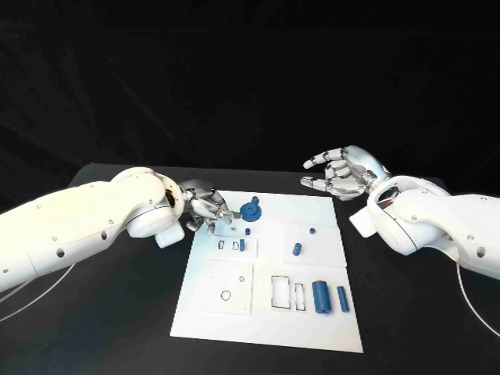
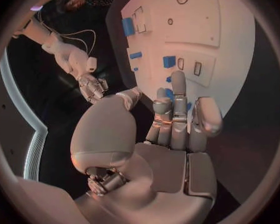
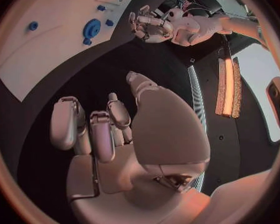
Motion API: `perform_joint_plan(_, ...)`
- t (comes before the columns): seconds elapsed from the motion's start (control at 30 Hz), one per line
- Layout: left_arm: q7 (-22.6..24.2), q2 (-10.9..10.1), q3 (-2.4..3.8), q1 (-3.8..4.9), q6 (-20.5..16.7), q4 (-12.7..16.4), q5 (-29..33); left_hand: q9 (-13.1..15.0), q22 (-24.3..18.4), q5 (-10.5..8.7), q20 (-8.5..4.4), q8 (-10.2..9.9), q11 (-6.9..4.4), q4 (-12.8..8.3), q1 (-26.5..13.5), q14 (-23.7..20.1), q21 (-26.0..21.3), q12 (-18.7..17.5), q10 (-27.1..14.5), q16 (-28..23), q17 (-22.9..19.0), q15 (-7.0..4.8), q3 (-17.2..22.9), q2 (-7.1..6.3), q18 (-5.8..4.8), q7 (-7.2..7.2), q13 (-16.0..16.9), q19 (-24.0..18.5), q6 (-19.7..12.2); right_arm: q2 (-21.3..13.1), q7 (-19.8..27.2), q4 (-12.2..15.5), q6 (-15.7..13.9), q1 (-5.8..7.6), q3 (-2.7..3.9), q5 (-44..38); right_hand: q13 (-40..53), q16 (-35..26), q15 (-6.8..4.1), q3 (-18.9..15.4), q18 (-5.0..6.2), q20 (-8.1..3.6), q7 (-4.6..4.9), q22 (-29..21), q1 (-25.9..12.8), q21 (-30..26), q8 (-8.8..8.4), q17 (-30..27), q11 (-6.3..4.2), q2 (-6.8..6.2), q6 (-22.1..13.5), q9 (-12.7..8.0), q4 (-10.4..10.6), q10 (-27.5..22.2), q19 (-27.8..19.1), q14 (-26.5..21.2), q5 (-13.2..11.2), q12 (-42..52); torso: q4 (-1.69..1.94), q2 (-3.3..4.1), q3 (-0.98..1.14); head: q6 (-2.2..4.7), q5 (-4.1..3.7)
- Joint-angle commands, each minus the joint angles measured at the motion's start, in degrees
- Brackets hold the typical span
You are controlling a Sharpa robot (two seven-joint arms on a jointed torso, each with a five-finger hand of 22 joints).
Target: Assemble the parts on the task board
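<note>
Head view: the white task board (image 1: 267, 269) lies at centre on the black table (image 1: 115, 312). I count about 8 blue parts: a gear-shaped piece (image 1: 250, 211) near its upper edge, a short peg (image 1: 298, 249) mid-board, and 2 upright blocks (image 1: 320, 296) lower right. The left hand (image 1: 205, 207) hovers at the board's upper left corner, fingers curled; whether it grips anything, I cannot tell. The right hand (image 1: 342, 173) hovers past the upper right corner, fingers partly curled, empty.

Left wrist view: the left hand's fingers (image 2: 177, 109) reach the board's edge.

Right wrist view: the right hand (image 3: 115, 134) hangs over bare table.
</note>
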Motion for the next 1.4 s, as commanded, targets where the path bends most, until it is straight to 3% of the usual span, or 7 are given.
perform_joint_plan(0.03,-6.55,1.16,-0.07,0.29,4.87,-0.76,-3.88,-0.19,-1.97,0.05,-0.30,-1.17,-0.11,-0.05,0.30,1.42,-0.68,-3.16,-2.89,1.56,2.09,-0.18,0.61,-0.16,-0.33,0.05,-4.68,-0.52,-0.21,-0.06,0.09,-0.10,0.74,0.05,0.02,1.17,-0.01,-0.16,0.34,-0.03,0.99,0.09,-0.14,1.39,0.28,-0.35,0.27,6.35,-0.19,0.15,0.42,-0.06,0.21,-0.26,-0.36,3.85,0.10,-0.02,0.10,0.01,0.00,-0.17,-0.17)
perform_joint_plan(0.1,-7.06,1.80,-0.21,0.41,5.08,-1.24,-3.95,-0.30,-3.43,0.05,-0.61,-2.09,-0.18,-0.04,0.66,3.06,-1.42,-5.37,-4.38,3.28,3.98,-0.38,1.05,-0.12,-0.04,0.06,-7.52,-0.69,-0.36,-0.05,-0.12,-0.15,0.77,0.06,0.02,0.96,-0.01,-0.16,0.34,-0.03,0.99,0.09,-0.14,1.39,0.28,-0.35,0.27,6.35,-0.19,0.15,0.42,-0.06,0.21,-0.26,-0.36,3.85,0.10,-0.02,0.08,0.00,0.03,-0.04,-0.26)
perform_joint_plan(0.13,-7.22,2.14,-0.30,0.49,5.19,-1.52,-3.94,-0.38,-4.46,0.00,-1.64,-3.18,-0.96,-0.02,1.07,12.58,-2.19,-8.29,-6.17,58.32,37.94,-0.25,1.69,-0.07,0.32,-1.15,-10.88,0.18,-0.64,-0.04,-0.24,-0.17,0.77,0.07,0.02,0.82,-0.01,-0.16,0.34,-0.03,0.99,0.09,-0.14,1.39,0.28,-0.35,0.27,6.35,-0.19,0.15,0.42,-0.06,0.21,-0.26,-0.36,3.85,0.10,-0.02,0.07,-0.01,0.01,-0.07,-0.23)
perform_joint_plan(0.43,-6.63,4.33,-1.17,0.81,6.04,-3.25,-3.01,0.16,0.82,0.09,-1.28,-5.14,-0.10,-0.97,5.55,12.82,-0.66,-12.26,-10.16,62.90,40.92,-0.68,5.99,0.14,-1.24,0.28,-15.19,5.35,-1.87,-0.05,-1.10,-0.29,1.02,0.10,0.02,0.26,-0.08,-0.49,0.33,0.01,1.12,0.09,-0.15,1.01,0.39,-0.85,0.30,5.51,-0.20,0.18,0.42,-0.07,0.20,-0.31,-0.67,3.64,0.09,-0.06,-0.04,0.05,-0.10,-0.29,-0.19)
perform_joint_plan(0.6,-6.54,4.99,-1.84,0.84,7.41,-3.31,-3.73,2.56,9.43,-0.04,-0.86,-2.38,-0.14,-0.76,6.07,13.42,3.66,7.64,3.67,65.58,42.72,-0.37,9.12,-0.60,-2.69,0.08,12.01,8.22,-1.23,-0.12,-1.41,-0.19,1.21,0.10,0.02,0.04,-0.15,-0.61,0.32,0.05,1.21,0.08,-0.15,0.75,0.45,-1.19,0.32,5.20,-0.21,0.21,0.43,-0.08,0.20,-0.36,-0.88,3.56,0.09,-0.10,-0.09,0.08,-0.12,-0.39,-0.21)
perform_joint_plan(0.73,-6.80,5.54,-2.22,0.84,7.71,-3.52,-4.20,4.52,10.82,-0.37,-1.28,0.64,-0.67,-0.19,4.39,13.42,4.43,12.09,8.79,65.58,42.72,-0.84,8.97,-0.67,-2.91,-0.66,19.84,8.63,0.96,-0.17,-1.61,-0.15,1.32,0.10,0.01,-0.11,-0.17,-0.68,0.31,0.06,1.20,0.08,-0.16,0.76,0.48,-1.18,0.33,5.02,-0.21,0.23,0.44,-0.08,0.20,-0.38,-0.87,3.52,0.09,-0.11,0.07,0.06,-0.10,-0.55,-0.31)
perform_joint_plan(1.4,-8.12,7.07,-2.67,0.84,8.07,-4.30,-3.96,8.03,11.71,-0.89,-1.91,2.85,-1.35,0.07,-7.58,13.42,4.92,12.20,9.00,65.58,42.72,-1.47,-0.33,-0.88,-3.04,-1.43,20.34,8.79,0.09,0.29,-2.27,-0.62,1.84,0.09,0.01,-0.68,-0.11,-0.83,0.29,0.09,1.23,0.07,-0.19,0.67,0.51,-1.31,0.44,4.72,-0.23,0.27,0.55,-0.08,0.27,-0.29,-0.93,3.43,0.07,-0.03,0.06,0.04,-0.05,-0.59,-0.25)
